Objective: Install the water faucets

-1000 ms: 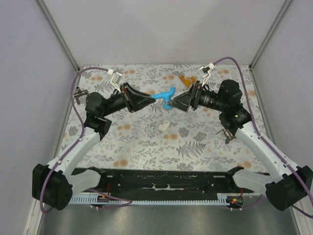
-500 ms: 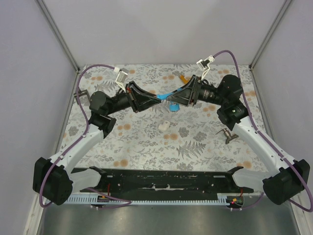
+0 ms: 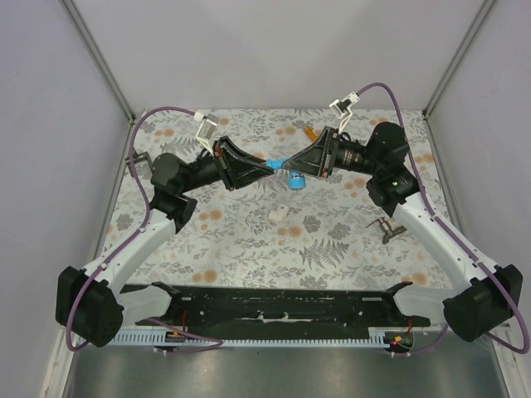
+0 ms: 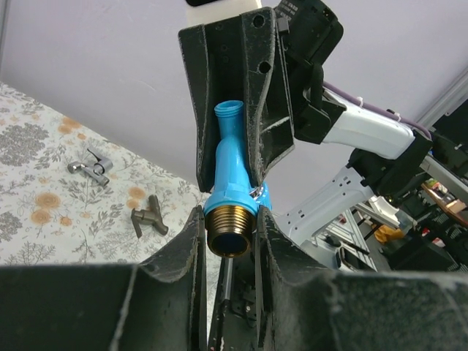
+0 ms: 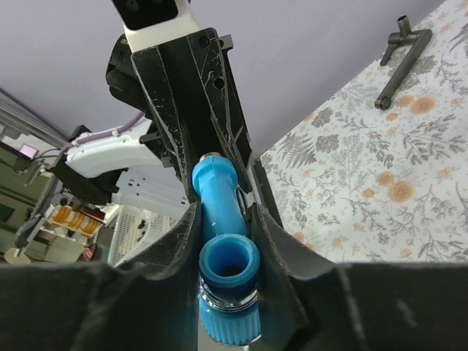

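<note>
Both fingers point(image 4: 191, 256) of the left gripper point(image 3: 268, 168) are clamping tight on the blue faucet point(image 4: 230, 164) just behind its brass threaded end point(image 4: 230, 232). The right gripper point(image 3: 297, 164) is facing it nose to nose, its fingers point(image 5: 272, 245) pressing narrow against either side of the same faucet's blue tube. The faucet is hanging in the air between the two grippers, above the back half of the flowered table point(image 3: 249, 240). The orange faucet point(image 3: 310, 133) is lying on the table behind the right gripper, half hidden.

This is looking like a hand-over or regrip. To do it well, the right grip should be sitting square before the left is letting go, with the threaded end kept exposed, since that end is likely going into a fitting. A skewed pinch on smooth plastic is risking a slip.
</note>
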Available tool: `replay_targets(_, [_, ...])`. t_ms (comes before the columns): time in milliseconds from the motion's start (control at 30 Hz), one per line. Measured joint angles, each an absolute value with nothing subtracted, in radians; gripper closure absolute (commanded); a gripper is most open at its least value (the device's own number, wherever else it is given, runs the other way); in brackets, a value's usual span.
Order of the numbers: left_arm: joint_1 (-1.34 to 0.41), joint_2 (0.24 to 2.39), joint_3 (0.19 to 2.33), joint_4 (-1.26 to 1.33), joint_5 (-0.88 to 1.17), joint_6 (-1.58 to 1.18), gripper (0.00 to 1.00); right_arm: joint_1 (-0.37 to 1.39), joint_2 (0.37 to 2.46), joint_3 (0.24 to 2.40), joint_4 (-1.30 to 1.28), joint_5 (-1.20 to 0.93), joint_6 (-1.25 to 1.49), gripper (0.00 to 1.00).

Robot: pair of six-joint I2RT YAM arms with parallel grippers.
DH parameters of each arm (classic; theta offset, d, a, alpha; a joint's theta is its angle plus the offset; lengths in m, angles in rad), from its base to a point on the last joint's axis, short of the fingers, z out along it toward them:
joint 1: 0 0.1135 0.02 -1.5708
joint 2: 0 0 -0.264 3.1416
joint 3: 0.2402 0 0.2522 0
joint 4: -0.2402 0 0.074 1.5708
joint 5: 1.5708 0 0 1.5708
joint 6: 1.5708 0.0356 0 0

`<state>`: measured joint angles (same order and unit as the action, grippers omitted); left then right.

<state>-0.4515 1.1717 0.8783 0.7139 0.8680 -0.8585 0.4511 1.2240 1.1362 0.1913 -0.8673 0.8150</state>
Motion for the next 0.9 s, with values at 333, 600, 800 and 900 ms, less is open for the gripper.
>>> replay_targets(333, [-0.456,1.172,0.915,0.562,0.847,-0.786,0.4,0.442,1.221,1.162,0.09,-0.851,0.71,1.0])
replay_targets(600, [-0.458,1.169,0.986,0.105,0.575,-0.566,0.29,0.422,1.121,1.166,-0.252,-0.546,0.468,1.0])
replay_targets(800, [-0.521,1.236,1.007,-0.146,0.308,-0.481,0.29,0.421,1.066,1.126,-0.413,-0.292,0.355,1.0])
replay_targets(900, [-0.59,1.319,1.007,-0.229,0.195,-0.46,0.28,0.421,1.048,1.083,-0.474,-0.197,0.323,1.0])
